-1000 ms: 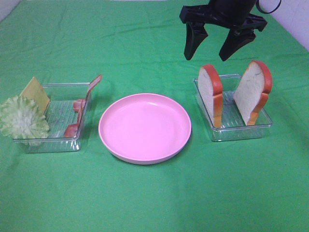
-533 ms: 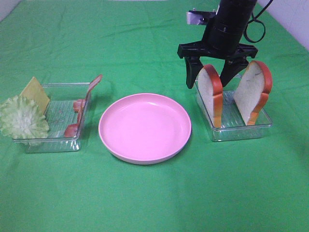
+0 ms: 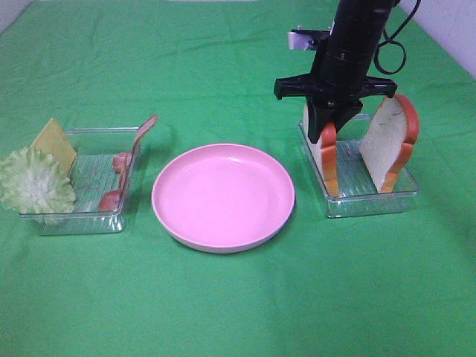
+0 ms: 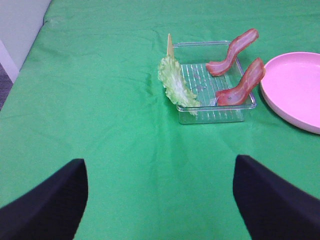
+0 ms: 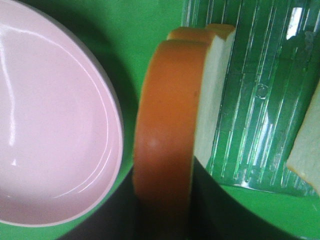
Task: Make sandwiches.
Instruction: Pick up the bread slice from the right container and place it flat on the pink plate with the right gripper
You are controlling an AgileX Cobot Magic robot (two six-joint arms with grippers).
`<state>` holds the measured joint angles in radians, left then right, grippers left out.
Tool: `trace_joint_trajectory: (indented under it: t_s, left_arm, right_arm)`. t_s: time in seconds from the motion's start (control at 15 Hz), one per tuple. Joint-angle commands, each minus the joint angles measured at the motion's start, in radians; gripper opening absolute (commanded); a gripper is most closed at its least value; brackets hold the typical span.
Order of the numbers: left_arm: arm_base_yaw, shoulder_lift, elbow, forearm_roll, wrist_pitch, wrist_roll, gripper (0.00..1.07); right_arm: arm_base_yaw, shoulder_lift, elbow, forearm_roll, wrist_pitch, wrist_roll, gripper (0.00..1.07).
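Right gripper (image 3: 331, 128) pinches the upright bread slice (image 3: 330, 165) by its top crust.

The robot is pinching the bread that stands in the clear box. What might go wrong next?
1. The right end effector is shut on only the top edge of the bread slice, so the slice might slip or swing when lifted.
2. The other slice leans in the same clear tray; a crooked lift might knock it over or drag the tray.
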<state>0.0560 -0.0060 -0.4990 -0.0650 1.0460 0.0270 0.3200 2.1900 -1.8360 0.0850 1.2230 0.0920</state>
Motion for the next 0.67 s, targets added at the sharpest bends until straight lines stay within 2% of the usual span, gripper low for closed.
trace_joint_trajectory:
  t_s: [0.07,0.4,0.67]
  left_arm:
    - [-0.004,-0.003,0.002,-0.002,-0.014,-0.004,0.76]
    - [-0.004,-0.003,0.002,-0.002,-0.014,-0.004,0.76]
    - [-0.004,-0.003,0.002,-0.002,-0.014,-0.004,0.76]
  right_arm:
    - [0.002,-0.013,-0.001,0.002,0.063,0.004,0.0]
    - [0.002,-0.154,-0.001,-0.006,0.063,0.015,0.0]
    - [0.002,-0.257,-0.001,0.13,0.063,0.01,0.0]
